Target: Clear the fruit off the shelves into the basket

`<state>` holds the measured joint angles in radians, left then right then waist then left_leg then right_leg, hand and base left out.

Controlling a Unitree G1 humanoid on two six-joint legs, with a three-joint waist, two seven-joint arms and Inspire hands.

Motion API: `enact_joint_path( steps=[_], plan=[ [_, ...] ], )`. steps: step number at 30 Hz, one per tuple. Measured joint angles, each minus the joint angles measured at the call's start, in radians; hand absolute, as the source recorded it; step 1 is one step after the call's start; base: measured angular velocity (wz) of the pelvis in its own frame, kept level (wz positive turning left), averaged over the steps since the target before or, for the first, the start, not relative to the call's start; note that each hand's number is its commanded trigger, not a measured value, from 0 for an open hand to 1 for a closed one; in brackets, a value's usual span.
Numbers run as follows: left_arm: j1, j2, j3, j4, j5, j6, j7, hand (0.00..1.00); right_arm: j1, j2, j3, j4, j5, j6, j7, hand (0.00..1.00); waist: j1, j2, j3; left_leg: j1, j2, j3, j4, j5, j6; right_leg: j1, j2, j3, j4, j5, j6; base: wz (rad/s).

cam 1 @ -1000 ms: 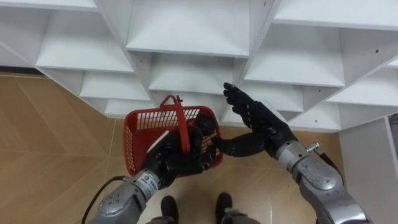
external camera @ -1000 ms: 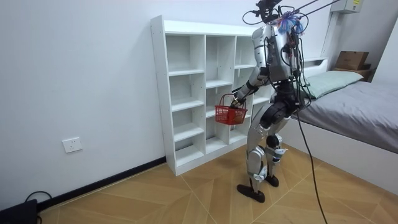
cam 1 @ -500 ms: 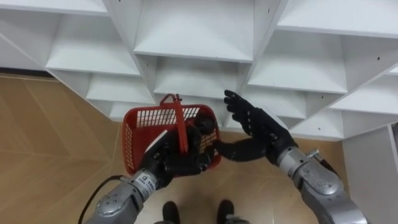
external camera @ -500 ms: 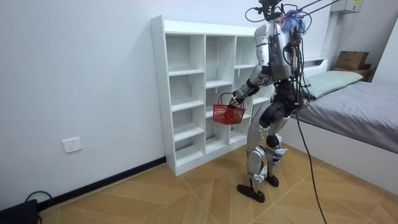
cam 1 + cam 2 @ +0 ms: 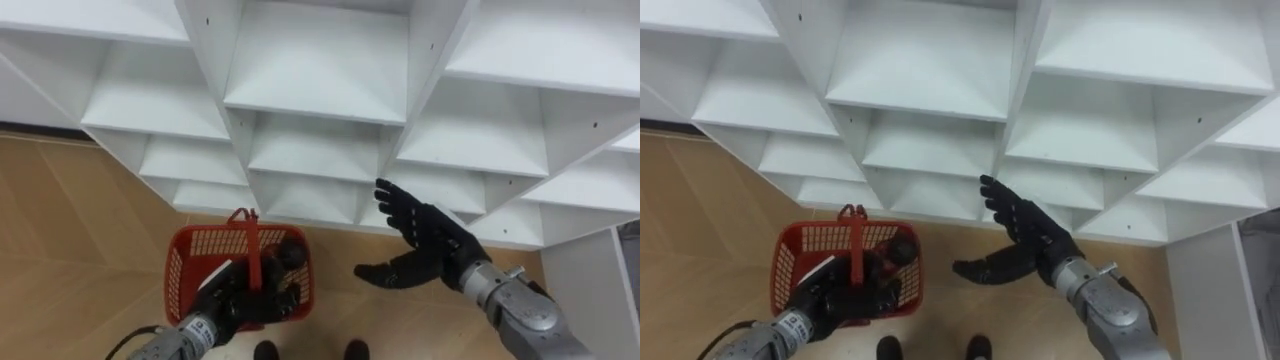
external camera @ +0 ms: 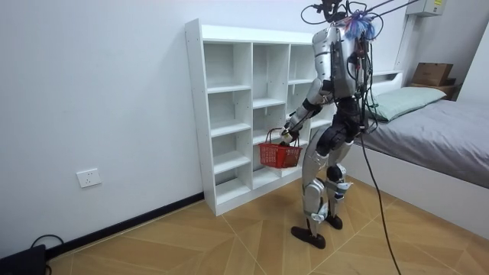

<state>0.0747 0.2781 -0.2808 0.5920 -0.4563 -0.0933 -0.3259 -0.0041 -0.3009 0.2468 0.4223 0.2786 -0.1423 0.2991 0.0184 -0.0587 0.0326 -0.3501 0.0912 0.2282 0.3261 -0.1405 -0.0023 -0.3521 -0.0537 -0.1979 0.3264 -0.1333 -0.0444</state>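
A red plastic basket [image 5: 188,268] hangs low in front of me, over the wooden floor. My left hand [image 5: 243,302] is curled round its upright handle [image 5: 250,240]. Something dark and round [image 5: 291,254] lies inside the basket; I cannot tell what it is. To the right of the basket, apart from it, my right hand [image 5: 421,236] is held up open with straight fingers before the lower shelves. In the room view I stand facing the white closet [image 6: 252,107] with the basket [image 6: 279,154] at thigh height.
The closet's white compartments [image 5: 320,60] that I see hold nothing. A white side panel [image 5: 585,290] stands at the lower right. In the room view a bed [image 6: 435,130] lies behind me, with a cardboard box [image 6: 432,72] beyond it.
My left hand has lowered the basket and swung it to the left, away from my right hand. The right hand has stayed open near the lower shelves.
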Motion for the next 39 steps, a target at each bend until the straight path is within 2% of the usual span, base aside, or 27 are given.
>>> enact_joint_path(
  steps=[5, 7, 10, 13, 15, 18, 21, 25, 28, 31, 34, 39],
  plan=[
    [0.041, 0.001, 0.059, 0.036, 0.001, -0.004, -0.012, 1.00, 0.044, 0.003, -0.050, -0.007, 0.000, -0.015, -0.006, 0.00, -0.015, 0.000, -0.0043, 0.078, -0.002, -0.012, -0.028, -0.003, -0.004, 0.089, 0.004, -0.014, -0.041, -0.002, 0.004, 0.08],
    [0.087, 0.001, 0.090, 0.041, 0.047, -0.007, -0.012, 1.00, 0.105, 0.007, -0.075, -0.010, 0.000, -0.020, -0.026, 0.00, -0.013, -0.003, -0.0261, 0.125, -0.012, -0.012, -0.055, -0.004, -0.007, 0.133, 0.005, -0.016, -0.063, -0.005, 0.008, 0.03],
    [0.131, -0.001, 0.102, 0.107, 0.077, -0.025, -0.008, 1.00, 0.180, 0.012, -0.077, 0.002, 0.010, -0.022, -0.048, 0.00, -0.014, 0.001, -0.0303, 0.210, -0.019, -0.013, -0.091, -0.006, -0.011, 0.222, 0.006, -0.024, -0.093, -0.009, 0.015, 0.05],
    [0.179, -0.005, 0.131, 0.126, 0.076, -0.031, -0.002, 1.00, 0.222, 0.029, -0.086, 0.038, 0.018, -0.025, -0.061, 0.00, -0.014, 0.002, -0.0310, 0.255, -0.022, -0.014, -0.109, -0.010, -0.014, 0.267, 0.008, -0.025, -0.114, -0.011, 0.018, 0.00],
    [0.211, -0.024, 0.180, 0.156, 0.074, -0.039, 0.015, 1.00, 0.266, 0.034, -0.104, 0.089, 0.035, -0.033, -0.076, 0.00, -0.012, 0.004, -0.0326, 0.285, -0.028, -0.015, -0.124, -0.010, -0.014, 0.294, 0.005, -0.023, -0.125, -0.017, 0.025, 0.04],
    [0.234, -0.035, 0.198, 0.199, 0.056, -0.039, 0.034, 1.00, 0.275, 0.045, -0.120, 0.193, 0.057, -0.031, -0.116, 0.00, -0.010, 0.013, -0.0318, 0.317, -0.032, -0.015, -0.130, -0.018, -0.013, 0.324, 0.004, -0.026, -0.141, -0.020, 0.029, 0.02],
    [0.230, -0.039, 0.200, 0.243, 0.055, -0.039, 0.040, 1.00, 0.277, 0.052, -0.121, 0.297, 0.077, -0.033, -0.146, 0.00, -0.010, 0.022, -0.0290, 0.354, -0.036, -0.019, -0.144, -0.021, -0.012, 0.360, 0.003, -0.030, -0.147, -0.023, 0.035, 0.03],
    [0.225, -0.042, 0.202, 0.304, 0.054, -0.040, 0.056, 1.00, 0.275, 0.060, -0.123, 0.396, 0.084, -0.035, -0.169, 0.00, -0.011, 0.028, -0.0302, 0.396, -0.038, -0.014, -0.162, -0.025, -0.016, 0.398, 0.005, -0.028, -0.160, -0.027, 0.038, -0.03],
    [0.222, -0.043, 0.206, 0.321, 0.056, -0.040, 0.069, 1.00, 0.285, 0.063, -0.122, 0.461, 0.156, -0.035, -0.180, 0.00, -0.010, 0.028, -0.0314, 0.404, -0.037, -0.015, -0.161, -0.030, -0.018, 0.412, 0.009, -0.027, -0.173, -0.028, 0.038, 0.00],
    [0.201, -0.048, 0.234, 0.369, 0.058, -0.040, 0.080, 1.00, 0.282, 0.067, -0.124, 0.527, 0.155, -0.033, -0.187, 0.00, -0.011, 0.029, -0.0308, 0.405, -0.037, -0.017, -0.161, -0.033, -0.019, 0.423, 0.013, -0.025, -0.176, -0.029, 0.039, 0.02],
    [0.186, -0.072, 0.275, 0.409, 0.057, -0.040, 0.099, 1.00, 0.267, 0.092, -0.172, 0.621, 0.153, -0.030, -0.184, 0.00, -0.012, 0.034, -0.0298, 0.413, -0.038, -0.021, -0.161, -0.036, -0.019, 0.429, 0.011, -0.027, -0.176, -0.032, 0.041, 0.00],
    [0.191, -0.091, 0.281, 0.411, 0.080, -0.033, 0.117, 1.00, 0.269, 0.115, -0.214, 0.696, 0.151, -0.008, -0.184, 0.00, -0.013, 0.043, -0.0279, 0.426, -0.041, -0.022, -0.163, -0.039, -0.019, 0.439, 0.011, -0.025, -0.176, -0.039, 0.044, 0.02]
  ],
)
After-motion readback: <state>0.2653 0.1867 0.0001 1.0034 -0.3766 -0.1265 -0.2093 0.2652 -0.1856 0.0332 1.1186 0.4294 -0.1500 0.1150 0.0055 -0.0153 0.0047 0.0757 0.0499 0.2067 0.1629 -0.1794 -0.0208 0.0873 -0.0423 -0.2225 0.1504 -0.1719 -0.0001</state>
